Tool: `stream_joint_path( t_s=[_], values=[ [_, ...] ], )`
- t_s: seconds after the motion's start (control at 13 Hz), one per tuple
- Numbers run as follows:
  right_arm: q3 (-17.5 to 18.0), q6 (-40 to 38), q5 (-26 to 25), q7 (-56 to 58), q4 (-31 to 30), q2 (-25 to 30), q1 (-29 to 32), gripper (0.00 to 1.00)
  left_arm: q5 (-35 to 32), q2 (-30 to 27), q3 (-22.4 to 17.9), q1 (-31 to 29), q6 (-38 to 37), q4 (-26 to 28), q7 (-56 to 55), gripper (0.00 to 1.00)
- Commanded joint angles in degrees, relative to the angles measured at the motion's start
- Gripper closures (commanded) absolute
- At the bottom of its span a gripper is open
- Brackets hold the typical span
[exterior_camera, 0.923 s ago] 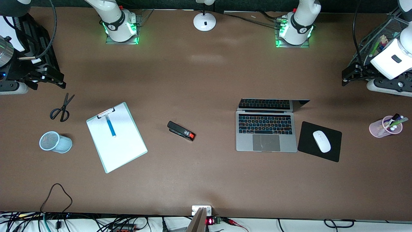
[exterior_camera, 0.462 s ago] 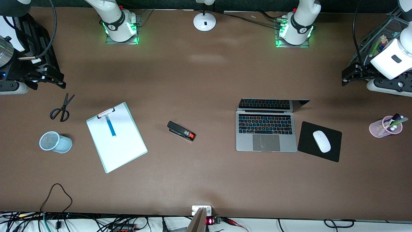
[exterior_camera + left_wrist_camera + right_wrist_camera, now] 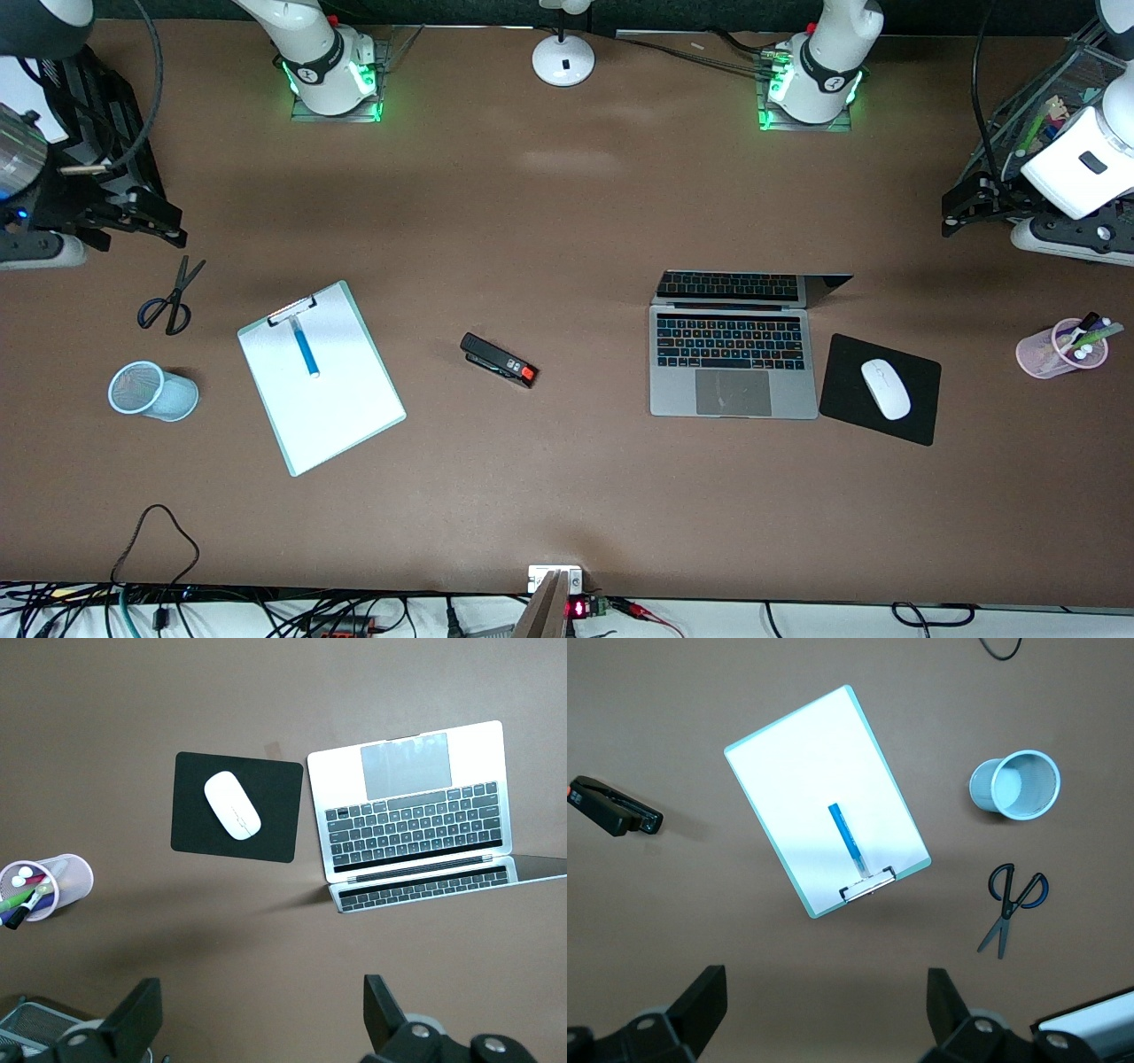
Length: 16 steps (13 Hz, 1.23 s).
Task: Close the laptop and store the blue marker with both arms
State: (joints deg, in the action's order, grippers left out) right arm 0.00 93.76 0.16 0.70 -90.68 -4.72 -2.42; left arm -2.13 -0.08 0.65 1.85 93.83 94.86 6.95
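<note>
The silver-grey laptop point(image 3: 733, 363) stands open toward the left arm's end of the table, its screen upright; it also shows in the left wrist view point(image 3: 412, 806). The light-blue marker point(image 3: 304, 346) lies on a white clipboard point(image 3: 332, 399) toward the right arm's end, and shows in the right wrist view point(image 3: 848, 840). My left gripper point(image 3: 961, 208) is open and empty, high over the table's left arm's end point(image 3: 261, 1014). My right gripper point(image 3: 133, 232) is open and empty, high over the table's right arm's end point(image 3: 826, 997).
A black stapler point(image 3: 499, 360) lies mid-table. Scissors point(image 3: 170, 297) and a light-blue mesh cup point(image 3: 152, 391) sit beside the clipboard. A white mouse point(image 3: 885, 388) rests on a black mouse pad point(image 3: 917, 416) beside the laptop. A pink pen cup point(image 3: 1060, 348) stands near the table's end.
The right arm's wrist has shifted slightly at the table's end. Nothing on the table has moved.
</note>
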Motion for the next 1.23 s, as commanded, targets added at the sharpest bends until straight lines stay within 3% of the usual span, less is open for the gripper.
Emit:
stream_joint_path(
  t_s=[0.0,0.46,0.62,0.69,1.15],
  values=[
    [0.26,0.37,-1.04,0.44,-0.72,-2.31,-0.21,0.00,0.28,-0.19,-0.21,0.00,-0.32,0.24,0.08,0.00],
    [0.26,4.13,-1.04,9.57,-3.09,-8.64,0.05,0.00,0.37,1.39,0.14,-0.18,-2.43,0.24,0.26,0.01],
    [0.26,10.54,-1.04,13.43,-8.26,-8.64,-0.04,0.00,0.29,1.48,0.14,0.43,-3.82,0.24,-0.70,0.69],
    [0.26,13.62,-1.04,15.19,-10.20,-8.99,-0.04,0.00,0.02,1.48,0.32,0.70,-5.40,0.15,-0.71,0.83],
    [0.26,23.74,-1.04,25.22,-12.07,-16.63,-0.04,0.00,0.37,3.59,0.49,1.14,-7.52,-0.38,-0.01,1.00]
  ],
)
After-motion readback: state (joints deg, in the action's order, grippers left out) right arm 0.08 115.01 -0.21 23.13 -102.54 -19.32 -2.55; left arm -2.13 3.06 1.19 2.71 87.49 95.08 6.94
